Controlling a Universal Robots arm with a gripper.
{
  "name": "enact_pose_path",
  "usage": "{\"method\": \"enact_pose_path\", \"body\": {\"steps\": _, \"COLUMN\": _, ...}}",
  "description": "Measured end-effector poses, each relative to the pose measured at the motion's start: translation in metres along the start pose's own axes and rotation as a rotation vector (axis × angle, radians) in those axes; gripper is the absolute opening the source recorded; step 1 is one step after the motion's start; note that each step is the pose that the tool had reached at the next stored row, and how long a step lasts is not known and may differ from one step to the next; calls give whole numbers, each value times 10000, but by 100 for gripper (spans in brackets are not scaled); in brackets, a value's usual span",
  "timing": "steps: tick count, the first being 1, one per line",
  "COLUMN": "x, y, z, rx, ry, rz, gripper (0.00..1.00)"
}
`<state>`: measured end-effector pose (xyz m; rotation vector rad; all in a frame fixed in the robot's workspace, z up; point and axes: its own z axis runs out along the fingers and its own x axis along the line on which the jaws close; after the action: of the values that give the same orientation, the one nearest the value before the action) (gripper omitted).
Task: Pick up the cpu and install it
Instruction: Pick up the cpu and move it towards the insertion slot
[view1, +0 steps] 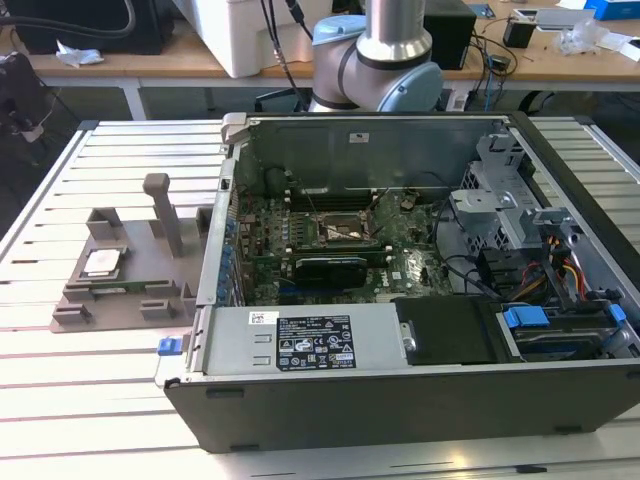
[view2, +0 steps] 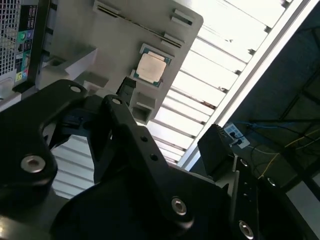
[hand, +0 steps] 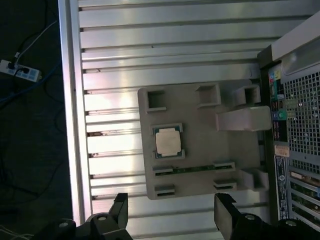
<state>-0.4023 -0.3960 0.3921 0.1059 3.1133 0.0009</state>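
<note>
High over the cpu (hand: 167, 141), the tool (hand: 171, 210) hangs, seemingly spread wide.

Beyond the computer case (view1: 400, 400), the arm (view1: 385, 40) is a silver metal tube set into rounded grey joints with pale blue caps. The gripper (hand: 171, 202) is matte black, built of angular linked bars (view2: 135, 145) fastened with silver round-headed screws (view2: 178, 205), with two blocky black fingers (hand: 226, 217).
</note>
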Motion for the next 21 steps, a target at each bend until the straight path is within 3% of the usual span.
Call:
{"method": "enact_pose_path", "body": {"steps": 3, "x": 0, "y": 25, "z": 9, "rx": -54, "ry": 9, "rz": -435, "gripper": 78}}
{"method": "enact_pose_path", "body": {"steps": 7, "x": 1, "y": 25, "z": 16, "rx": -62, "ry": 9, "rz": -437, "gripper": 78}}
{"method": "enact_pose_path", "body": {"steps": 15, "x": 3, "y": 25, "z": 113, "rx": -62, "ry": 8, "rz": -437, "gripper": 78}}
{"method": "enact_pose_path", "body": {"steps": 21, "x": 4, "y": 25, "z": 144, "rx": -62, "ry": 8, "rz": -437, "gripper": 78}}
